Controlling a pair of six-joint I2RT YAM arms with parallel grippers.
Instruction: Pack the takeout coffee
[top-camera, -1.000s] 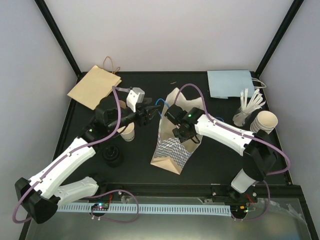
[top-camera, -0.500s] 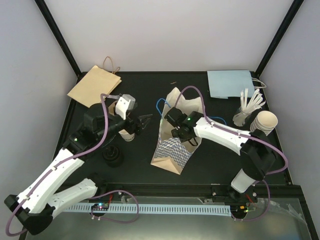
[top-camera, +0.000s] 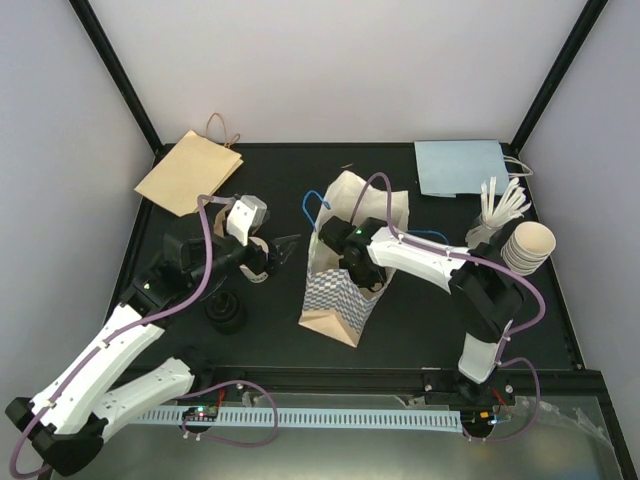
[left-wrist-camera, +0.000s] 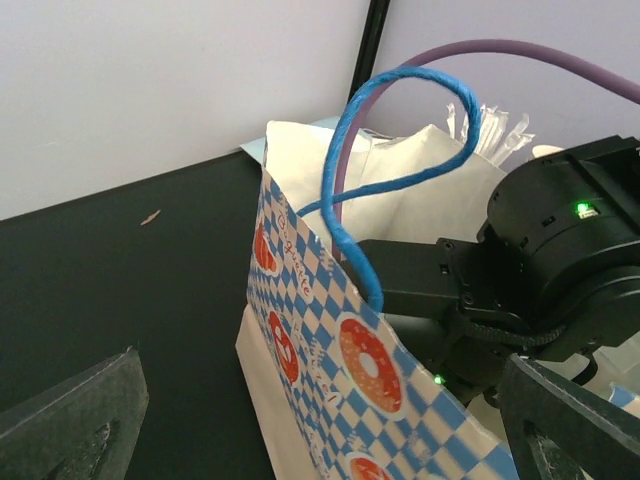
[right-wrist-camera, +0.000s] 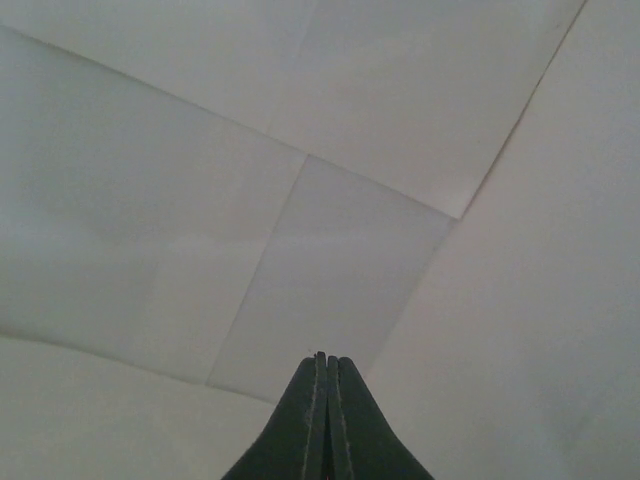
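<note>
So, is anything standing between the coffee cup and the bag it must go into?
Yes. The right arm reaches into the mouth of the bag, its shut right pincer inside, so the opening is occupied. The coffee cup stands apart, beside the bag.

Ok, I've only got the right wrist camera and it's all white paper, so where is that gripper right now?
Observer: The right gripper is down inside the open checkered bag, which stands mid-table.
Operator: Is the left one holding the bag for me?
Observer: No. The left gripper hangs open beside the bag, apart from it, facing its blue handle.
Operator: And the coffee?
Observer: A paper cup stands on the table close by the left gripper, outside the bag and partly hidden by that wrist.
</note>
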